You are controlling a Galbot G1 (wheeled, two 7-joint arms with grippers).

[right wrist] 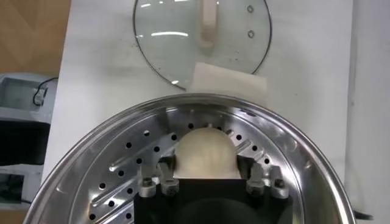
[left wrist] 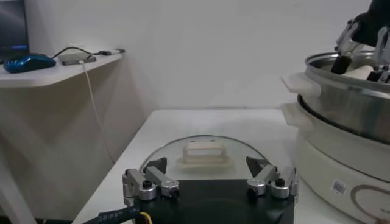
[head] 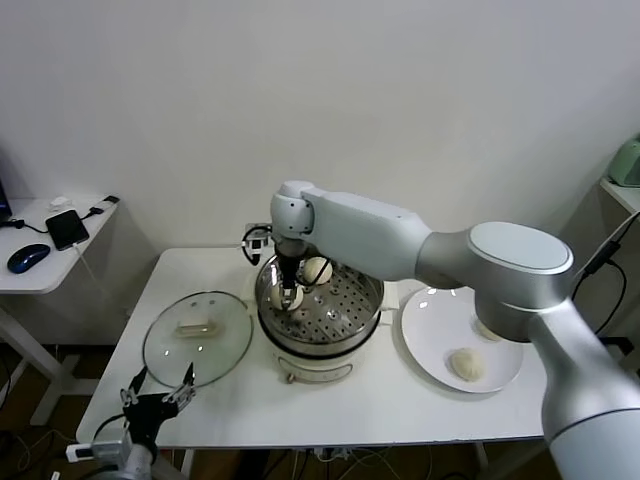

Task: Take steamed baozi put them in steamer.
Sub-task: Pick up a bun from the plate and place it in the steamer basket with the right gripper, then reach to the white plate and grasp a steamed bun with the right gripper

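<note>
Straddling a baozi [right wrist: 205, 153] in the steamer [head: 368, 318], right tool [right wrist: 207, 176] open, left tool [left wrist: 210, 178] open near lid [left wrist: 206, 153]

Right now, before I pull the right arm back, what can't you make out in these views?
- Right end effector: head view, too small to tell whether it touches the baozi between its fingers.
- Plate: head view, right arm covers one side; one bun clear, another half hidden.
- Steamer: left wrist view, rim hides the inside.

Two cream-white baozi [head: 318, 270] on the steel steamer's [head: 325, 330] perforated tray, two on the plate
</note>
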